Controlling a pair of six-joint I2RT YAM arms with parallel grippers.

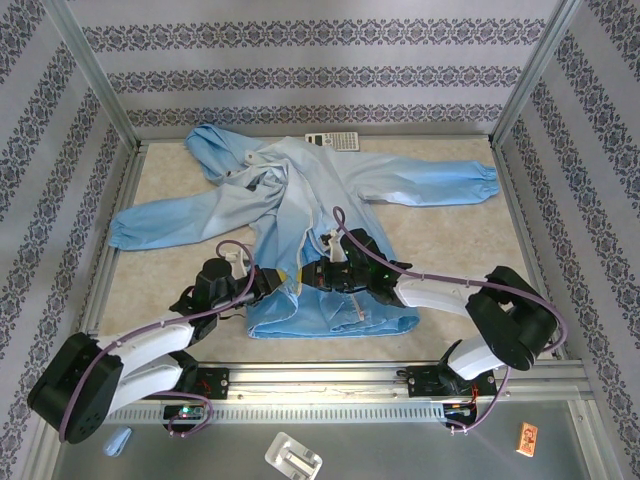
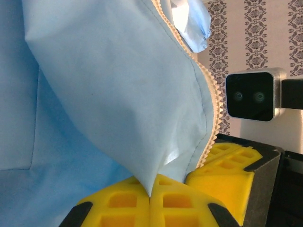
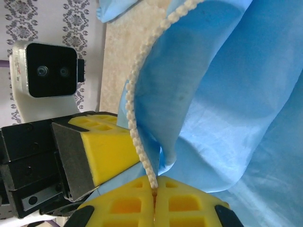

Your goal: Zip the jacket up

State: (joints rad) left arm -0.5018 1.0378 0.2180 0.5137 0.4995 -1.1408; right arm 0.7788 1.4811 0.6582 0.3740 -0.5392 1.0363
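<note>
Though hard by the jacket (image 1: 300,190), a calculator (image 1: 331,141).

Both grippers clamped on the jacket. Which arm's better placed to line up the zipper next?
Right, probably: the right gripper is shut directly on the zipper teeth, while the left gripper pinches only plain jacket fabric beside the teeth.

No legible text anywhere. Calculator (image 1: 332,141) keys and the small orange tag (image 1: 526,437) are too small to read.
</note>
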